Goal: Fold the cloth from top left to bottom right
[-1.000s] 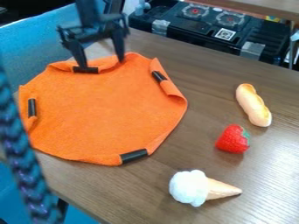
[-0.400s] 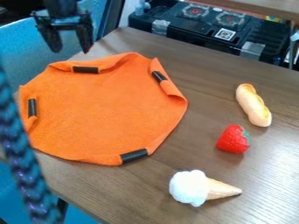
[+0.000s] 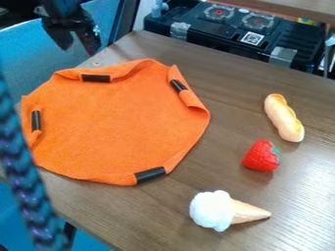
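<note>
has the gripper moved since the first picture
Yes, the gripper went up and left in view, from the orange cloth's top edge to beyond the table's left edge.

No words or numbers can be read. The one sign that can be made out is a QR code (image 3: 252, 38), a black pattern on a white, square label. It stands towards one o'clock in the camera view, on the dark top of the black stove (image 3: 226, 41). The label sits slightly askew as seen here, its lower edge sloping down towards four o'clock. From it, the right-hand burner (image 3: 258, 21) is close by at twelve o'clock, and the left-hand burner (image 3: 218, 13) lies farther off, between ten and eleven o'clock. What the code says cannot be read.
</note>
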You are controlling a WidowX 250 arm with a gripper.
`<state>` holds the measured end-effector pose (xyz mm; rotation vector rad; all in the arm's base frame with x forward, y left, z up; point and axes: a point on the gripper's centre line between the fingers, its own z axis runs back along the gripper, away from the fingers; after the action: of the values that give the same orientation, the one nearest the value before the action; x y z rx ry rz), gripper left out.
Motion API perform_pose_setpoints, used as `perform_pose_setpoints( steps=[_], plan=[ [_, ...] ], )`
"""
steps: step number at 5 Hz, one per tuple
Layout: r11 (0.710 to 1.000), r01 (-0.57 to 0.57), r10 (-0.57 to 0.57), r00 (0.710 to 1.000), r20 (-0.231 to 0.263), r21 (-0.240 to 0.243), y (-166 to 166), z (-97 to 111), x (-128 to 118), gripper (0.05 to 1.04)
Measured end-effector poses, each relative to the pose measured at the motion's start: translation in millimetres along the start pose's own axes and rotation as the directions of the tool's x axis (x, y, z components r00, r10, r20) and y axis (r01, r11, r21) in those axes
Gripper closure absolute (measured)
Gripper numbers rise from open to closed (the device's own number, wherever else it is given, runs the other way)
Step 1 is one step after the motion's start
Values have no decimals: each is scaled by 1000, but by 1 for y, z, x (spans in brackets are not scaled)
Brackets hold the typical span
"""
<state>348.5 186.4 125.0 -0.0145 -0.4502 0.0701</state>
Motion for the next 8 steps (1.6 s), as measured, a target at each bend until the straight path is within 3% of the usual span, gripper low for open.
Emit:
perform_pose_setpoints(
  steps=[1, 2, 4, 5, 6, 8],
  plan=[
    [999, 36, -36, 999, -35, 5, 7, -15, -1, 84],
    [998, 52, -50, 998, -30, 41, 10, -25, 2, 84],
    [972, 177, -184, 982, 32, 156, 3, -48, 6, 84],
    [953, 234, -244, 969, 28, 192, 4, -52, 4, 84],
    [936, 274, -277, 961, -18, 222, 2, -61, 2, 84],
    [913, 292, -294, 955, -36, 284, 3, -76, 3, 84]
  ],
)
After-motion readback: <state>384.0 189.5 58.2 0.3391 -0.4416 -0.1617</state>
